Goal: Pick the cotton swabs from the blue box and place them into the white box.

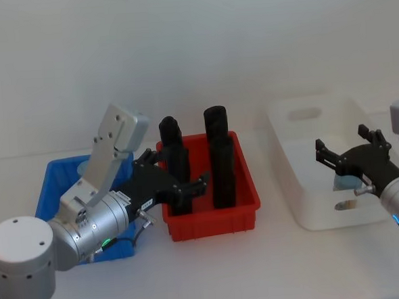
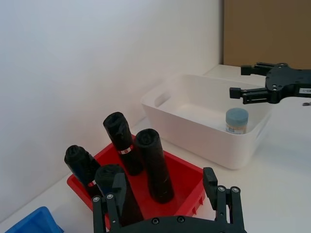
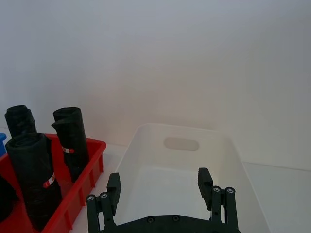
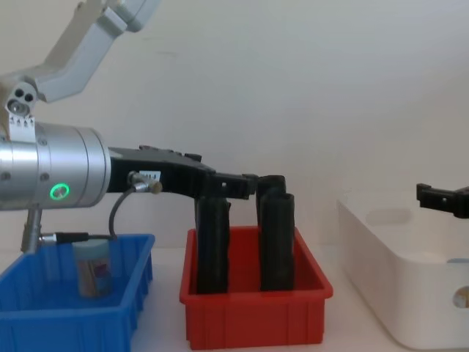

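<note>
Right gripper (image 1: 343,142) hung over the white box (image 1: 303,204), fingers spread wide, nothing in them. One swab tub (image 2: 236,121) stood upright on that box's floor, toward the near end, pale blue lid up. It sat directly below the spread fingers with clear air between them, no contact. Left gripper (image 2: 163,177) was out over the red bin (image 1: 211,223), about level with the tops of the black rolls (image 1: 218,121). Its fingers were also apart and clamped on nothing, and its arm crossed above the blue box (image 1: 56,182). Second swab tub (image 4: 93,268) stood upright inside the blue box, under the arm's silver wrist, behind and below the left gripper and well apart from it. Count: two swab tubs seen, one in the blue box and one in the white box. In the head view the arm covered much of the blue box's floor, and in the chest view the front wall hid the low part. So I couldn't tell whether more tubs were in there. Four black rolls, all upright in the red bin, two by two. Three containers sat in a row on the white table (image 1: 214,277): blue on the robot's left, red in the middle, white on the right. There were gaps between neighbours, none touching.
</note>
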Action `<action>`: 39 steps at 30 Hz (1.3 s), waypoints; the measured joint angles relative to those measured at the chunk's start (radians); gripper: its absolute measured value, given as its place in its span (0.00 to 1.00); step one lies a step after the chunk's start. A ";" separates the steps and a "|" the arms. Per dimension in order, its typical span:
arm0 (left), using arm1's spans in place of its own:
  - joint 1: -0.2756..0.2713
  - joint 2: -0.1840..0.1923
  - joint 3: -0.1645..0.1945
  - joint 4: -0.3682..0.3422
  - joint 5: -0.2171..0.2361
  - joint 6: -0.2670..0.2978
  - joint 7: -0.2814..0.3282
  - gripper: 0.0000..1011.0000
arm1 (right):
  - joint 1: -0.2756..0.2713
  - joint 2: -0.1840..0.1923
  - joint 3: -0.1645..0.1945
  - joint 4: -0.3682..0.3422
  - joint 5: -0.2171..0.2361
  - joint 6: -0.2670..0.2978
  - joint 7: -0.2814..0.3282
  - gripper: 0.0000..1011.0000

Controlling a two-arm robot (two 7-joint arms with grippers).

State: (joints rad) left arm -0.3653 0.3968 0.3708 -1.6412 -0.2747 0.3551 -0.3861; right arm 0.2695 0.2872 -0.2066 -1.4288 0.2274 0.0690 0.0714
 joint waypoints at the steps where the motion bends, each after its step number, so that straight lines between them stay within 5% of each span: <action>1: 0.004 0.000 0.002 0.000 0.002 -0.009 0.011 0.99 | -0.008 0.001 -0.001 -0.009 0.001 -0.001 0.000 0.99; 24: 0.109 -0.012 0.071 0.013 0.063 -0.288 0.317 0.99 | -0.235 0.043 -0.017 -0.280 0.050 -0.030 -0.004 0.99; 39: 0.129 -0.015 0.084 0.015 0.075 -0.341 0.375 0.99 | -0.284 0.051 -0.020 -0.337 0.061 -0.036 -0.005 0.99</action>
State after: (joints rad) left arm -0.2366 0.3820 0.4549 -1.6261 -0.1997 0.0137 -0.0109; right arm -0.0145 0.3382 -0.2265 -1.7663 0.2882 0.0335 0.0664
